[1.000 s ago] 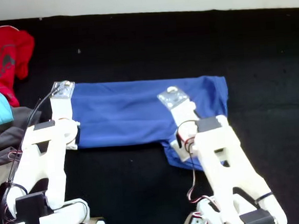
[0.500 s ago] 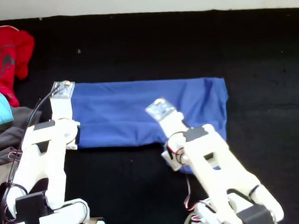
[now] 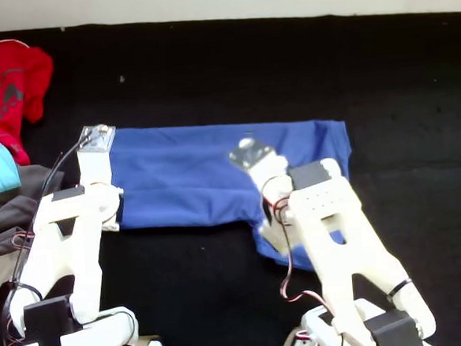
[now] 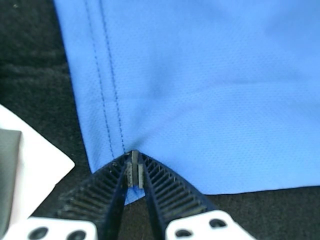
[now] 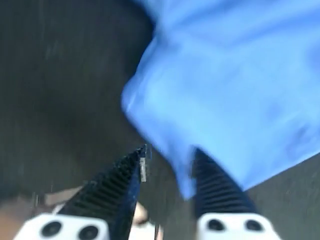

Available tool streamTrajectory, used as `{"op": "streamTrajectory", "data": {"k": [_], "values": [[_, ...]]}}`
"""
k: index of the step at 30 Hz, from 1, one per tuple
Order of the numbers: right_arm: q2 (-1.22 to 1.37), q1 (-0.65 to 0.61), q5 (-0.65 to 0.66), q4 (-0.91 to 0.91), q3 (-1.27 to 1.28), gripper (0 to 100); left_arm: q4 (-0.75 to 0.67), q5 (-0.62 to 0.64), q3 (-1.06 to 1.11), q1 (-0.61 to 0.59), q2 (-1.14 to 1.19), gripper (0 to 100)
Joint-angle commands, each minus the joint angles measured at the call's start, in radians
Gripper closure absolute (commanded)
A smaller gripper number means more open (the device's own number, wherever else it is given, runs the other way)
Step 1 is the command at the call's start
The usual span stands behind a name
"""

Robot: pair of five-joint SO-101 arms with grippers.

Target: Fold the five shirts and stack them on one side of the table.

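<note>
My left tool (image 4: 134,162) pinching hem corner of blue shirt (image 3: 191,172), at its left end. My right tool (image 5: 170,160) spread, over shirt's near flap. Shirt flat mid black worktop (image 3: 207,64). Red shirt (image 3: 10,77) far left.

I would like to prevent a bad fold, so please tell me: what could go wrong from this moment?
The left gripper is shut on only the hem edge of the blue shirt, so the cloth might slip out when pulled. The right gripper is open over just a loose corner of the cloth; it may catch too little, giving a crooked fold. The grey shirt beside the left arm could get dragged.
</note>
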Motion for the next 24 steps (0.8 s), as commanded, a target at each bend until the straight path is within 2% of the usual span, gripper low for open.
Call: {"op": "streamTrajectory", "data": {"k": [1,16,24], "values": [[0.002,0.012,0.094,0.047,0.008,78.2,-0.029,0.006,0.001,-0.018,-0.019,99],[0.024,-0.013,0.12,-0.297,0.266,77.7,-0.041,0.008,0.01,-0.018,-0.021,99],[0.3,0.054,0.12,-0.421,0.219,77.7,-0.041,0.008,0.01,-0.018,-0.021,99]]}}
